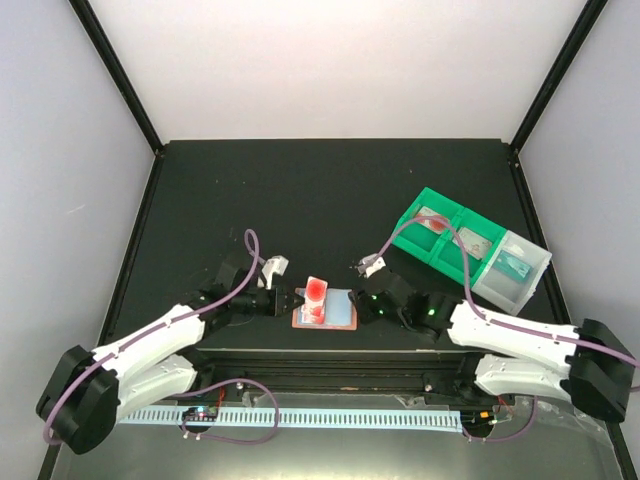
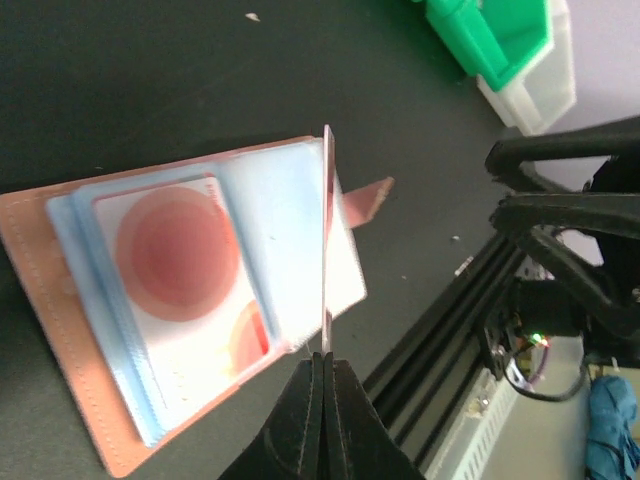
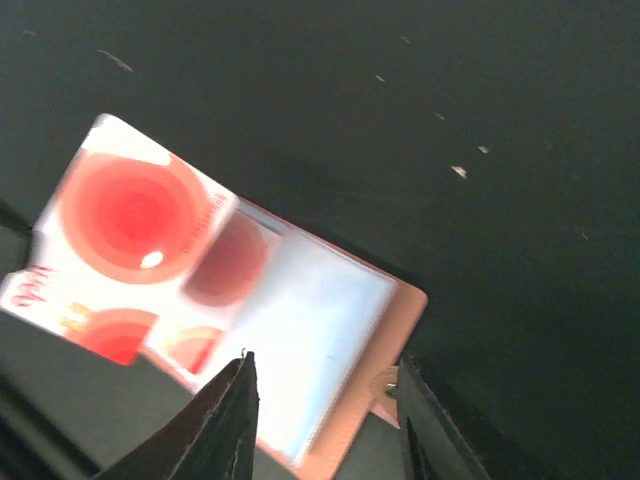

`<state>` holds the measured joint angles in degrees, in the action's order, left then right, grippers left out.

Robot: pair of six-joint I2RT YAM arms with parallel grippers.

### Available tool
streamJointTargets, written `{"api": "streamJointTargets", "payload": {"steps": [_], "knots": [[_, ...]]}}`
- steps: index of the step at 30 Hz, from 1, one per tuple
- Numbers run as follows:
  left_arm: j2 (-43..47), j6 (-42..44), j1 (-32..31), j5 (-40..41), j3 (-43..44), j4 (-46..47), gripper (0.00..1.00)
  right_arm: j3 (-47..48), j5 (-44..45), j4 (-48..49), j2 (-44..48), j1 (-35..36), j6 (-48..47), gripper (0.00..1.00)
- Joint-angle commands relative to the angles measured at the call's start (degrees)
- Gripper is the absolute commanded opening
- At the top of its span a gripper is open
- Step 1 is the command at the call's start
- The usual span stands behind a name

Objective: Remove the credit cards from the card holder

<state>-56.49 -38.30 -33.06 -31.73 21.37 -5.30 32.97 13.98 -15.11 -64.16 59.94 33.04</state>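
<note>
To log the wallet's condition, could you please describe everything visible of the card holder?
The card holder lies open on the black table, terracotta-brown face down, light blue lining up, a brown tab at one edge. A red-and-white card sits in one pocket; the left gripper pinches a second card on edge over it. The open right gripper straddles its tab corner.

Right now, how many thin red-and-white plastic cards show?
At least 3: upright card pinched by the left gripper; tucked card in the terracotta wallet, light blue pocket; another card in the green tray. More may be hidden.
</note>
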Motion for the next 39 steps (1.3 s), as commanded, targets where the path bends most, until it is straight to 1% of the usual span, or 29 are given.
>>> {"api": "streamJointTargets", "payload": {"steps": [1, 4, 9, 12, 14, 19, 22, 26, 30, 38, 39], "knots": [[2.8, 4.0, 0.4, -6.3, 3.5, -3.4, 0.02, 4.3, -6.7, -5.9, 4.9, -0.4, -5.5, 0.41], [3.9, 5.9, 0.4, -10.3, 4.9, -5.1, 0.01, 6.8, -12.3, -9.9, 7.4, -0.5, -8.1, 0.42], [6.2, 7.1, 0.2, -19.3, 5.0, -3.6, 0.02, 11.1, -22.7, -16.0, 11.8, -0.9, -10.7, 0.41], [7.5, 8.0, -0.1, -23.6, 4.5, -2.6, 0.02, 13.5, -28.0, -17.0, 14.1, -1.8, -10.7, 0.43], [8.6, 7.9, -0.4, -25.9, 4.0, -1.4, 0.02, 14.7, -32.3, -17.0, 14.9, -2.9, -10.6, 0.46], [11.1, 6.1, -1.1, -29.1, 2.7, 2.7, 0.02, 16.5, -40.0, -16.8, 13.3, -4.4, -11.1, 0.51], [11.8, 5.9, -1.8, -29.7, 2.4, 3.1, 0.02, 17.2, -41.7, -16.9, 11.2, -4.6, -11.2, 0.52], [12.7, 5.8, -3.3, -30.1, 2.0, 4.1, 0.02, 18.6, -41.8, -17.5, 8.9, -4.6, -11.8, 0.52], [12.9, 5.9, -4.1, -29.8, 2.0, 4.1, 0.02, 20.0, -40.4, -18.6, 7.7, -4.7, -12.5, 0.53], [12.9, 6.1, -4.3, -30.0, 2.0, 3.9, 0.02, 20.9, -40.7, -20.3, 5.9, -4.8, -13.8, 0.54], [12.9, 6.1, -4.4, -29.9, 2.0, 4.0, 0.02, 21.0, -41.1, -20.3, 5.8, -4.8, -14.0, 0.53]]}}
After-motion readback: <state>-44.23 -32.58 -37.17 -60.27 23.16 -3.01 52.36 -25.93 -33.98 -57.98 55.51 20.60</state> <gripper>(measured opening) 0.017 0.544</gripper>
